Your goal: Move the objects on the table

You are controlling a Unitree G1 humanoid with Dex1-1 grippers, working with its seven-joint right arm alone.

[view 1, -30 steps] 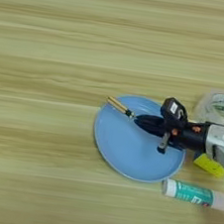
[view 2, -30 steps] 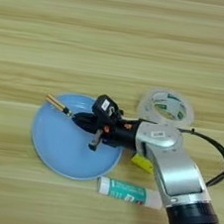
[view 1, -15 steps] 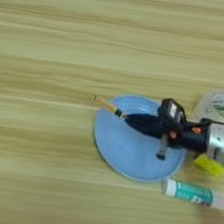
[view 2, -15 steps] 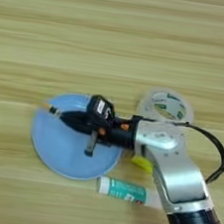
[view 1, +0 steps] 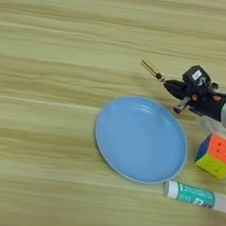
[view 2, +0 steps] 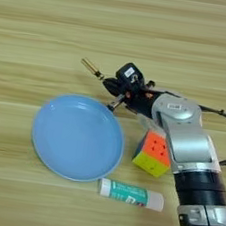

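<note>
Nearest, one white glue stick with green label (view 2: 131, 194) lying flat on the table (view 1: 54, 36), just below one blue round plate (view 2: 76, 136). Beside the plate's right rim, one multicoloured puzzle cube (view 2: 153, 151). Farther back, one right gripper (view 2: 110, 85) clamped on one thin screwdriver (view 1: 152, 69), its tan handle jutting up-left. A second ago held over the plate; now lifted beyond its far rim.
</note>
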